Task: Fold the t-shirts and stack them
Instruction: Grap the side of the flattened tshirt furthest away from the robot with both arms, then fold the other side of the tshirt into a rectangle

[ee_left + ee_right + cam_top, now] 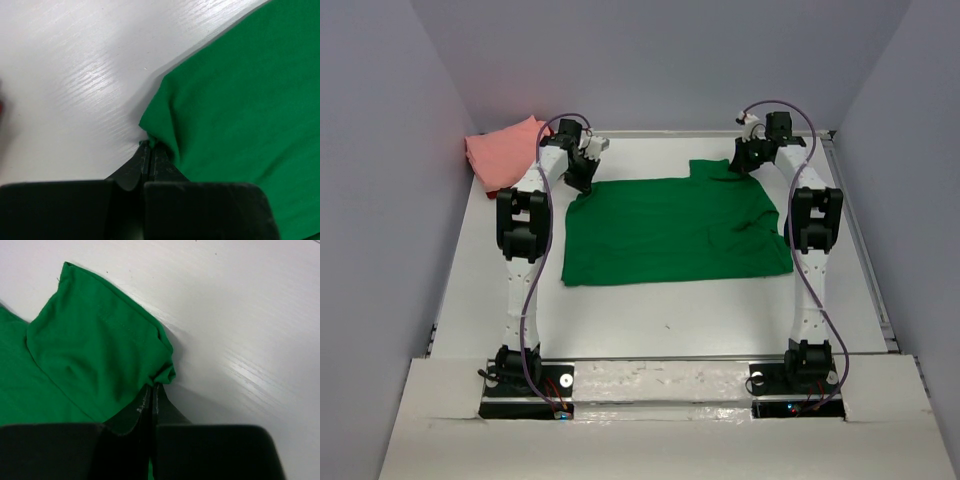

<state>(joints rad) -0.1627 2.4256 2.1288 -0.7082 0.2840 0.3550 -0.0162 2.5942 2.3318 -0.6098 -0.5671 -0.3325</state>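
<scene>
Now your left gripper (150,146) is clamped shut on the far left corner of the green t-shirt (675,230), and your right gripper (154,386) is pinched shut on its sleeve at the far right. It lies spread flat mid-counter (670,320). The salmon pink t-shirt (505,153) sits bunched in the counter's far left corner, apart from the green one.

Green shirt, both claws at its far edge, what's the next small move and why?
Probably lift both claws slightly together, to start carrying the far edge toward the near hem. The left claw is shut on the far left corner of the green shirt, the right claw on its sleeve, and the shirt lies flat.
</scene>
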